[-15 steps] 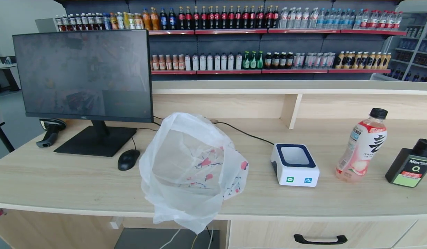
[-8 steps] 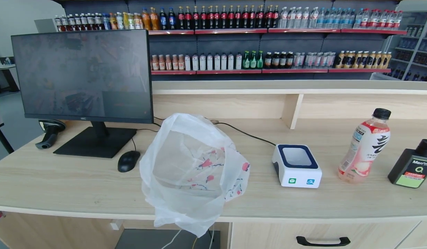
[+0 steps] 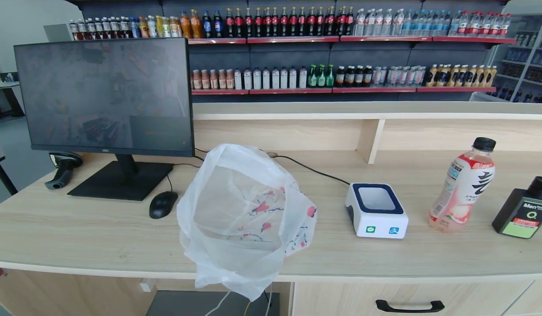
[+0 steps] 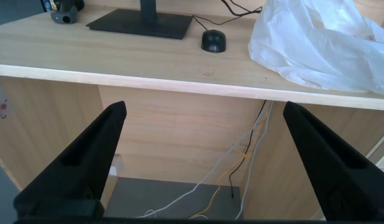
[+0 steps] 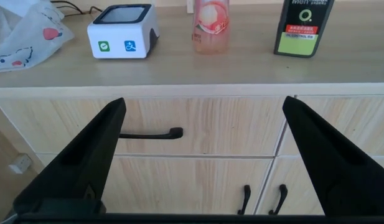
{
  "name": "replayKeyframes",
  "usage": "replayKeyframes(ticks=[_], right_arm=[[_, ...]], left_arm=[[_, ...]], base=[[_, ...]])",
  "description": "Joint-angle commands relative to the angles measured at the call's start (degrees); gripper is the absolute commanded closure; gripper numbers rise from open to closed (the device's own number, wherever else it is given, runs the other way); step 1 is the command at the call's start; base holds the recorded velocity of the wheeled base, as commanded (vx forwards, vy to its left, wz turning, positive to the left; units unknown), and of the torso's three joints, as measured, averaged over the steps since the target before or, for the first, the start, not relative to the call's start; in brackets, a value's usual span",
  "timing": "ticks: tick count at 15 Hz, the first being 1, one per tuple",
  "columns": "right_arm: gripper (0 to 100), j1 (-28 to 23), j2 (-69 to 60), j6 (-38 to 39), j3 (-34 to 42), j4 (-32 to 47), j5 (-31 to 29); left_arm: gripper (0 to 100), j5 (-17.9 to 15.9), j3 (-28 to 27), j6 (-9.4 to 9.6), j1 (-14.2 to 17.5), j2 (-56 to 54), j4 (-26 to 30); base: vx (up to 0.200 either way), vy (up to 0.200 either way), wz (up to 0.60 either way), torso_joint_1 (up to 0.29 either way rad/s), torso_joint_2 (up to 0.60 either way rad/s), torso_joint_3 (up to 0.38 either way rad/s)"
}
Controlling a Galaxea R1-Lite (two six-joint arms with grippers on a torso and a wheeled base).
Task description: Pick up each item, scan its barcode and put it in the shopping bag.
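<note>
The pink bottle [image 3: 463, 186] and dark bottle [image 3: 524, 208] are stood on the counter [image 3: 77, 228] right of the scanner [image 3: 376, 210], the shopping bag [image 3: 244, 215] left of it. The left gripper [image 4: 204, 107] and right gripper [image 5: 204, 102] are held spread, empty.

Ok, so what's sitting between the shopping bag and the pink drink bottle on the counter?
The white barcode scanner stands between the shopping bag and the pink bottle, touching neither. The head view shows this plainly.
</note>
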Motion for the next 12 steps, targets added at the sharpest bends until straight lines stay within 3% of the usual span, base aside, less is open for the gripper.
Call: replayKeyframes(ticks=[1, 4, 8, 12], right_arm=[[0, 0.2, 0.06, 0.28, -1.58, -1.47, 0.53], [0, 1.6, 8.59, 0.9, -13.18, -2.44, 2.02], [0, 3.01, 21.16, 0.9, -14.85, -6.75, 2.11], [0, 9.07, 30.83, 2.13, -18.98, -7.19, 2.02]], left_arm=[[0, 0.0, 0.0, -0.01, 0.0, -0.02, -0.02], [0, 0.0, 0.0, -0.01, 0.0, -0.02, -0.02], [0, 0.0, 0.0, -0.01, 0.0, -0.02, -0.02], [0, 0.0, 0.0, -0.01, 0.0, -0.02, -0.02]], base=[[0.0, 0.0, 0.0, 0.0, 0.0, 0.0], [0.0, 0.0, 0.0, 0.0, 0.0, 0.0], [0.0, 0.0, 0.0, 0.0, 0.0, 0.0], [0.0, 0.0, 0.0, 0.0, 0.0, 0.0]])
